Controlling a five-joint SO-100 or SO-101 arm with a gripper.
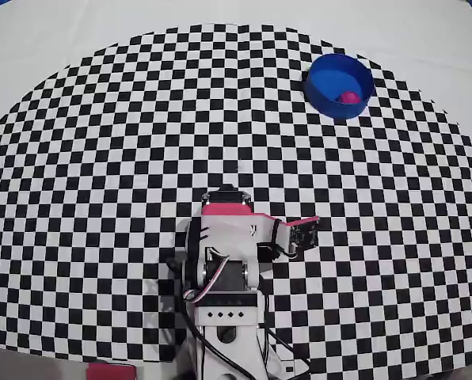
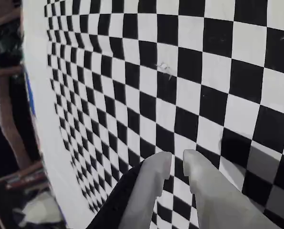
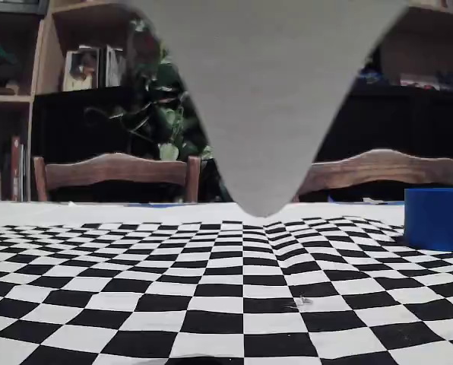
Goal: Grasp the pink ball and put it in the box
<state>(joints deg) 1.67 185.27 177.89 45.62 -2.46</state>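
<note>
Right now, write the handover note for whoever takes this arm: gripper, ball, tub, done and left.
Gripper: empty, fingers nearly together with a narrow gap, over bare checkered cloth; arm folded back near its base.
Pink ball: inside the round blue tub, against its wall on the overhead view's right.
Tub: upper right of the cloth in the overhead view, far from the gripper.
Done: ball is in the tub.
Left: nothing visible; the arm looks parked.

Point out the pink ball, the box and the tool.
pink ball (image 1: 348,97), overhead view, its visible top inside the box.
box (image 1: 325,77), overhead view, bare blue floor.
tool (image 2: 177,164), wrist view, gap between its fingertips.
</note>
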